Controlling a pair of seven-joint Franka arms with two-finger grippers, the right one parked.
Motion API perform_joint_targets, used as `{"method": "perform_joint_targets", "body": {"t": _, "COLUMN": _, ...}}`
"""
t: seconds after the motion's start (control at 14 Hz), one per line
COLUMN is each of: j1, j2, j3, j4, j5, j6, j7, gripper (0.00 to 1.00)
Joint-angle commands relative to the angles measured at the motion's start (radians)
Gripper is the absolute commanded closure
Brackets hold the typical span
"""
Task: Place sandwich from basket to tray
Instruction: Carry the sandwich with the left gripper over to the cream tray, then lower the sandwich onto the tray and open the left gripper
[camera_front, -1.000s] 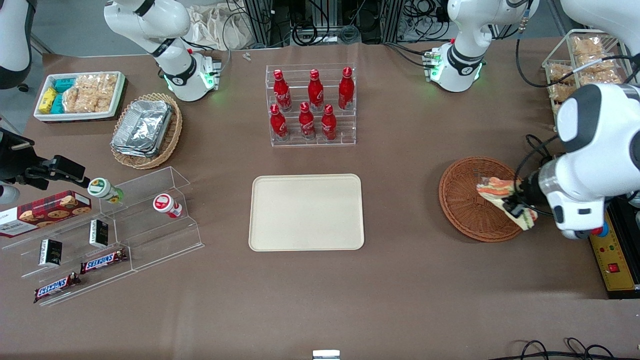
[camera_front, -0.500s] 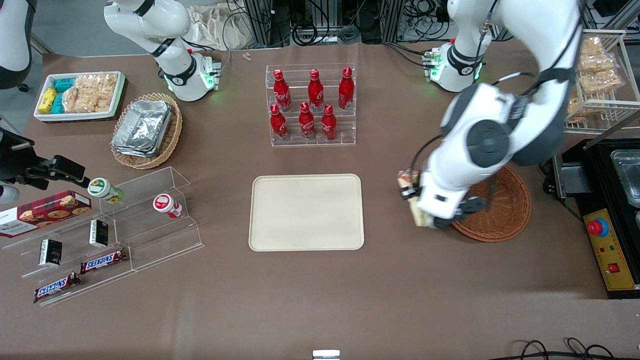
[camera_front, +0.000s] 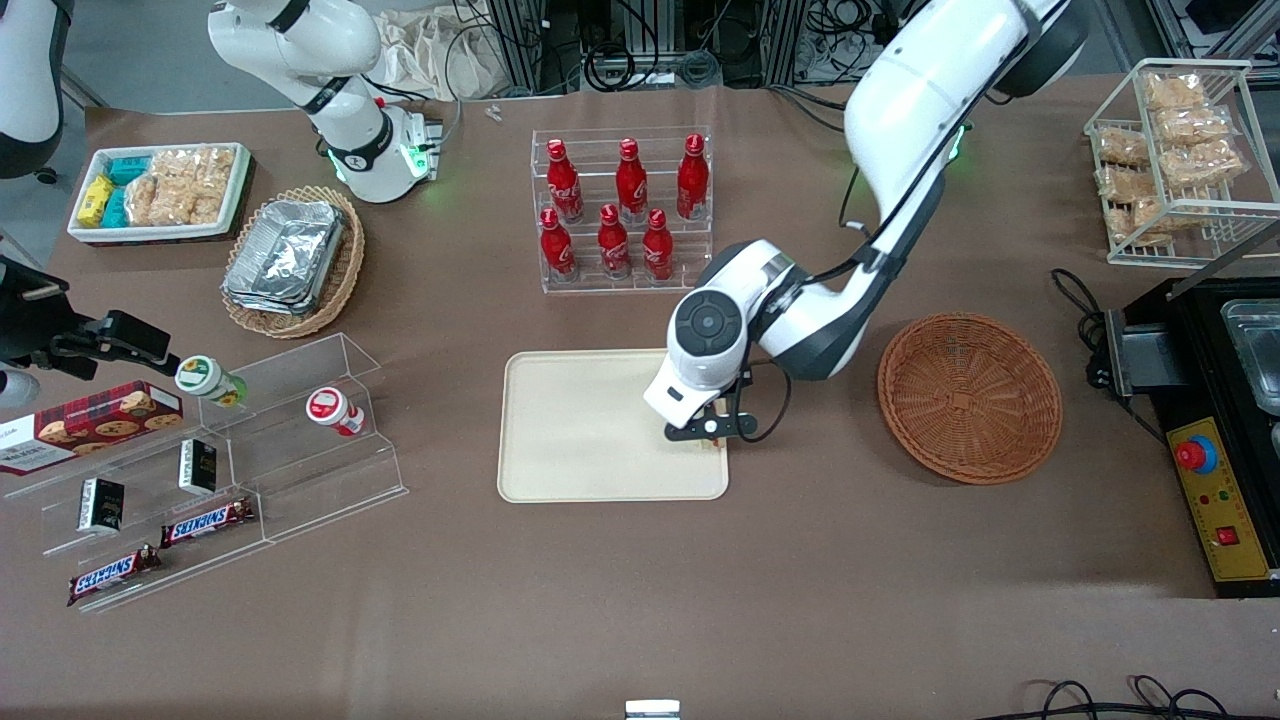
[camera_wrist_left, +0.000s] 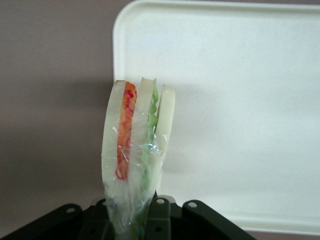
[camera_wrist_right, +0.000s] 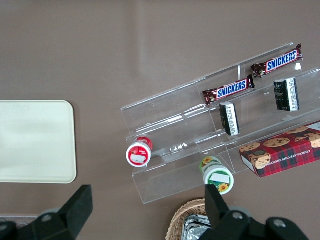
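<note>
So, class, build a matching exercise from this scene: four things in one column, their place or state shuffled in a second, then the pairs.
1. sandwich
2. basket
3. tray
4. gripper

A. nothing lies in it
B. flat on the table, nearer the camera than the cola bottles
C. clamped upright, wrapped in clear film
D. above the tray's edge, holding the sandwich

Pairs: 1-C, 2-A, 3-B, 4-D

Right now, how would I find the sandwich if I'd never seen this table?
Find the cream tray in the middle of the table, nearer the front camera than the red bottles. Above its edge nearest the brown basket, the hand holds the sandwich: the only clear-wrapped white bread wedge, with orange-red and green stripes.
</note>
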Motion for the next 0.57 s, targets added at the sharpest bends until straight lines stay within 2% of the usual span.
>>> {"method": "perform_joint_targets", "body": {"t": 0.0, "j1": 0.001, "j2": 0.061, "j3": 0.006, "j4": 0.048, "j5": 0.043, "j6": 0.039, "j7": 0.062, "gripper": 1.00}}
{"method": "perform_joint_targets", "body": {"t": 0.21, "j1": -0.001, "j2": 0.089, "j3": 0.006, "j4": 0.048, "j5": 0.043, "j6": 0.051, "j7": 0.062, "gripper": 1.00}}
{"method": "perform_joint_targets", "body": {"t": 0.29, "j1": -0.001, "j2": 0.090, "j3": 0.006, "j4": 0.046, "j5": 0.043, "j6": 0.051, "j7": 0.060, "gripper": 0.88}}
{"method": "perform_joint_targets", "body": {"t": 0.43, "j1": 0.001, "j2": 0.090, "j3": 0.007, "j4": 0.045, "j5": 0.044, "j6": 0.053, "j7": 0.052, "gripper": 0.01}}
{"method": "perform_joint_targets", "body": {"t": 0.5, "j1": 0.001, "j2": 0.089, "j3": 0.007, "j4": 0.046, "j5": 0.046, "j6": 0.053, "j7": 0.054, "gripper": 0.00}}
